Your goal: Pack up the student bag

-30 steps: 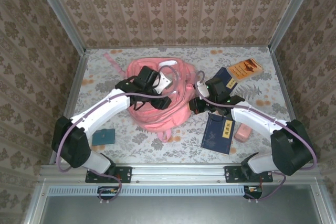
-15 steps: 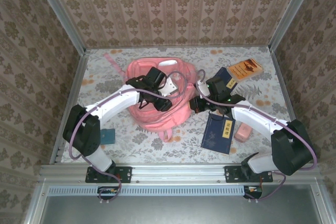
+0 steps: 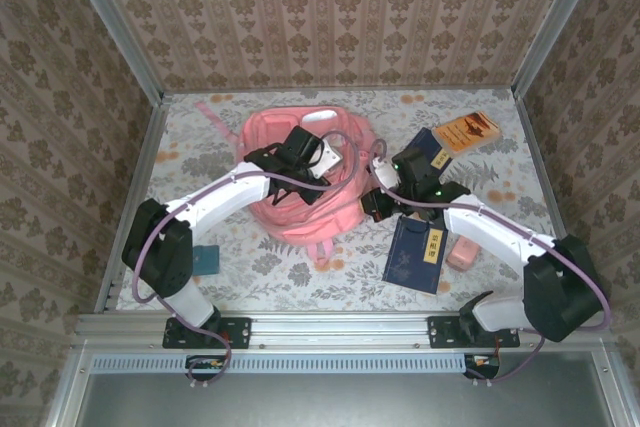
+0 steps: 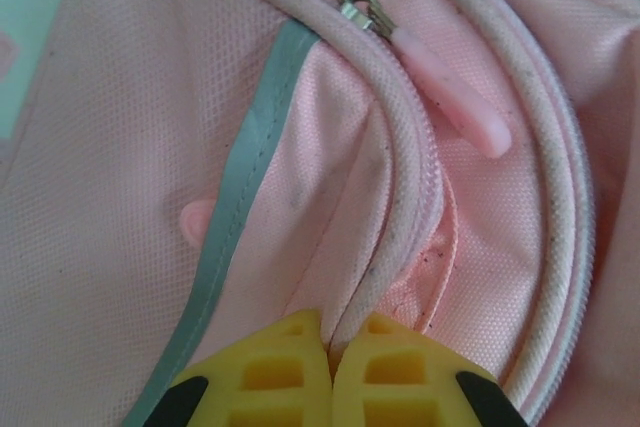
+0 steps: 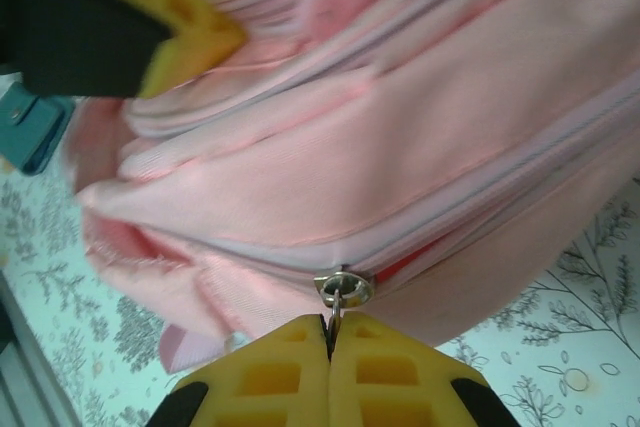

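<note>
Well, with the left tool (image 4: 330,347) pinched shut on a piped seam (image 4: 400,147) of the student bag (image 3: 285,222), which lies mid-way along the counter (image 3: 255,272) nearer its far edge, and the right tool (image 5: 328,347) clamped on its zip pull (image 5: 342,290), that thin metal tab could slip free if the fabric bunches.

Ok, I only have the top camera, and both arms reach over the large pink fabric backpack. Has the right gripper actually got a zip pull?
Observer: Yes, the right gripper is shut on the small metal zip pull on the backpack.
Operator: And the left?
Observer: The left gripper is shut on a ridge of zip seam, pinching fabric, not a pull.
Operator: Any pull near it?
Observer: Yes, a pink rubber zip tab lies ungripped beyond its fingertips.
</note>
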Robot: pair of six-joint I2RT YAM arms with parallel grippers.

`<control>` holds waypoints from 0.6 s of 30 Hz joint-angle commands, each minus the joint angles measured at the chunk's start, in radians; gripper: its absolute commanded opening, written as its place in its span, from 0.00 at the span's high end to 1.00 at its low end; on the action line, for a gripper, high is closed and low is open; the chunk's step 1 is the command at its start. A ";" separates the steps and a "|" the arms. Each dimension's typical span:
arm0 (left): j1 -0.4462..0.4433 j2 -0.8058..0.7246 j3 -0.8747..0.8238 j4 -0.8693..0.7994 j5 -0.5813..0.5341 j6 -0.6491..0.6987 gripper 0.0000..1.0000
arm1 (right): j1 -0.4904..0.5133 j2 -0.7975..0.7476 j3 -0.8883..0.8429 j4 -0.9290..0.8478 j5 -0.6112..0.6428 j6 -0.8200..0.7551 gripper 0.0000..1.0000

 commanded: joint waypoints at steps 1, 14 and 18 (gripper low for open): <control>0.021 -0.004 0.028 0.107 -0.171 -0.165 1.00 | 0.062 -0.064 0.009 -0.051 -0.080 -0.032 1.00; 0.036 0.001 0.007 0.206 -0.035 -0.307 1.00 | 0.255 0.027 -0.089 0.360 -0.048 0.316 1.00; 0.048 -0.021 -0.030 0.234 -0.005 -0.316 1.00 | 0.267 0.014 -0.109 0.378 0.024 0.394 0.99</control>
